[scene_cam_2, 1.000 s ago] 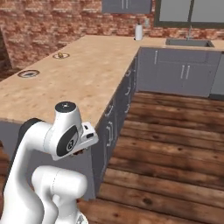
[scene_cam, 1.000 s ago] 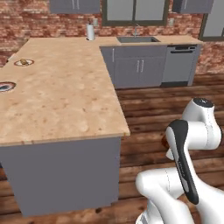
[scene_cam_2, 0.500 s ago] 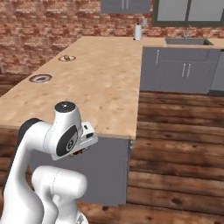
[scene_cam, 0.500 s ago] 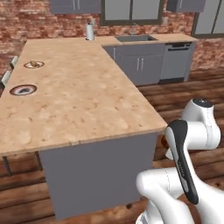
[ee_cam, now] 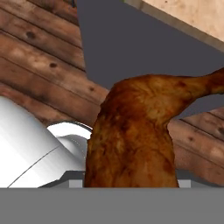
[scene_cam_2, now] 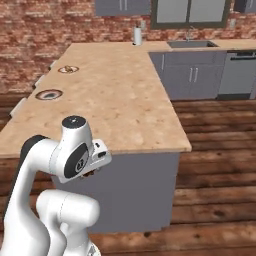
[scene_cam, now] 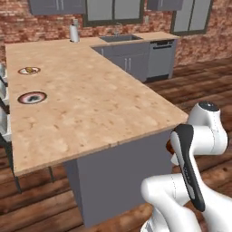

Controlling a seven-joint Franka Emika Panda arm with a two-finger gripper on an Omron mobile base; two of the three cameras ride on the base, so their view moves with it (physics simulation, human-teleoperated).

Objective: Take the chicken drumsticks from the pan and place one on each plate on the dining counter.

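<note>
Hand view: claw closed on the darker reddish-brown drumstick (ee_cam: 135,135), which stands close before the camera, thin bone end out to the right, over the wood floor (ee_cam: 39,57) beside the bench's grey base (ee_cam: 131,48). Left base view: two plates on the tan bench (scene_cam: 90,104) at its far left edge; the nearer, red-rimmed plate (scene_cam: 32,97) has a dark centre, the farther plate (scene_cam: 29,70) carries the paler drumstick (scene_cam: 29,69).

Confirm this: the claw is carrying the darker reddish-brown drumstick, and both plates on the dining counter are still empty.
Not quite. The claw does carry the darker drumstick, as the hand view shows. But the left base view shows the far plate on the dining counter already holds a golden-tan piece; the near plate does not look to hold one.
</note>
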